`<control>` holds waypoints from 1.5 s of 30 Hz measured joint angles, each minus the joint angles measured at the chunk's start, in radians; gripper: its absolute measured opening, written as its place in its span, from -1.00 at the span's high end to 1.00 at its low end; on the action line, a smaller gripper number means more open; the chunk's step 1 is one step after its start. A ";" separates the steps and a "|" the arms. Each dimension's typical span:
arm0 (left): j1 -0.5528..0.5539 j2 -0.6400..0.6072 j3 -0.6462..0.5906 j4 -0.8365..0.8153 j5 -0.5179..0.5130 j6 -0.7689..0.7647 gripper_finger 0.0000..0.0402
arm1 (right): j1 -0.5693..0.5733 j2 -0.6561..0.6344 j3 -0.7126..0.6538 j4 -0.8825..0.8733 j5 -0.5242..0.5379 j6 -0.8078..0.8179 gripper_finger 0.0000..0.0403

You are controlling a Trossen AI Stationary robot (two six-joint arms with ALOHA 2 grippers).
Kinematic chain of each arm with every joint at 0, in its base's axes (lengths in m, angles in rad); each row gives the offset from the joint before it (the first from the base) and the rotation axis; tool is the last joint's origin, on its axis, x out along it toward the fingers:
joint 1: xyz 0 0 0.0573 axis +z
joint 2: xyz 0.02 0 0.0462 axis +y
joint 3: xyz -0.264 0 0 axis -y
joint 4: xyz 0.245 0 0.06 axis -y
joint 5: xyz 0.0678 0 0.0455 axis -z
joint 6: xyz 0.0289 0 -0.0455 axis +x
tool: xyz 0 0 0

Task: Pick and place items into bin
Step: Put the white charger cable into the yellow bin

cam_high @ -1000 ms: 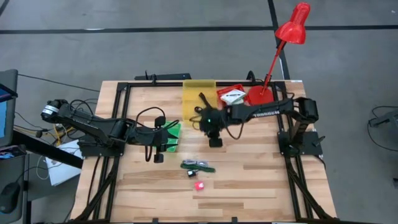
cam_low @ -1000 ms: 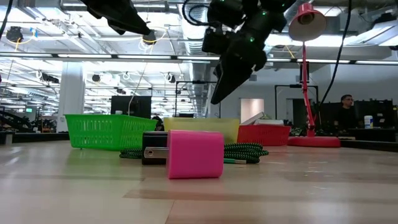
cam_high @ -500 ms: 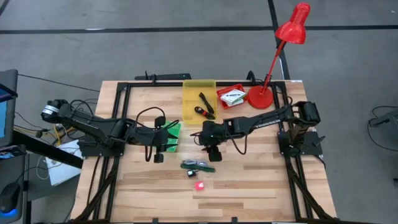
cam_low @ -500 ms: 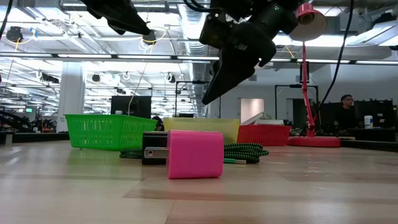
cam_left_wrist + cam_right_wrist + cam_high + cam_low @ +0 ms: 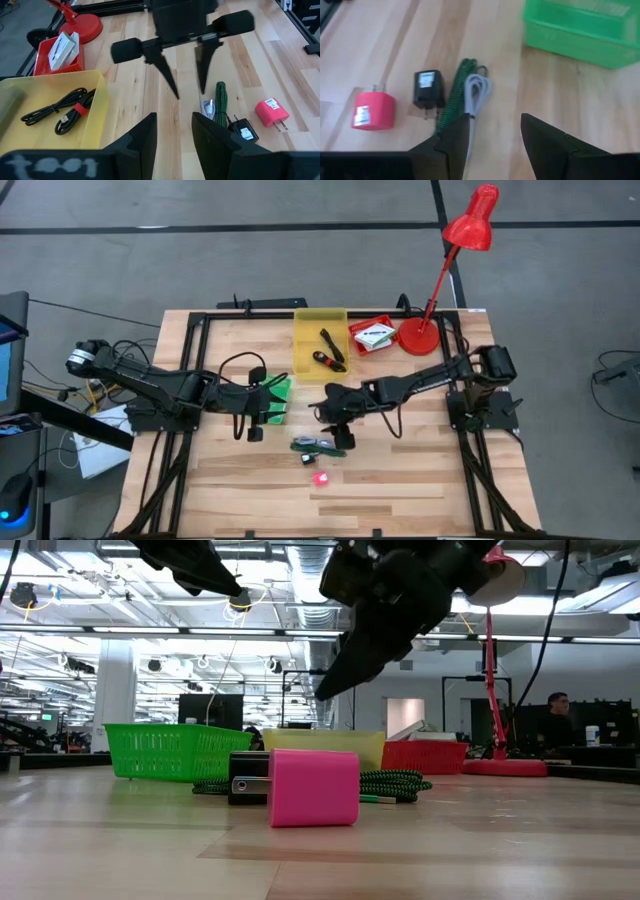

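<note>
Grey floor crossed by dark lines around the wooden desk; red lamp at its far edge; ceiling strip lights behind.

Both arms are matte black with looping black cables; each hand ends in two tapering, pointed black fingers.

- The front of the table is bare wood, with lots of room to move.
- The cables, black plug and pink plug sit close together in the middle.
- The green bin, yellow bin and red tray line the back.
- The lamp stands tall at the back right.
</note>
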State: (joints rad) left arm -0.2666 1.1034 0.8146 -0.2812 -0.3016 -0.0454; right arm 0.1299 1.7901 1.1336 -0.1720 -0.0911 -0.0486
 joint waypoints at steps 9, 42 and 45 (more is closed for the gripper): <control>0.000 0.000 0.000 0.000 0.000 0.006 0.44 | 0.037 0.058 0.000 0.056 0.003 0.039 0.17; 0.000 0.000 0.000 0.001 0.000 0.008 0.44 | -0.006 0.114 0.003 0.025 0.181 0.094 0.86; 0.000 0.000 0.000 0.001 0.000 -0.002 0.44 | -0.036 0.048 0.004 0.008 0.240 0.071 0.75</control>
State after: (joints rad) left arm -0.2665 1.1034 0.8146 -0.2806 -0.3016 -0.0475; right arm 0.0939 1.8378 1.1379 -0.1643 0.1492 0.0222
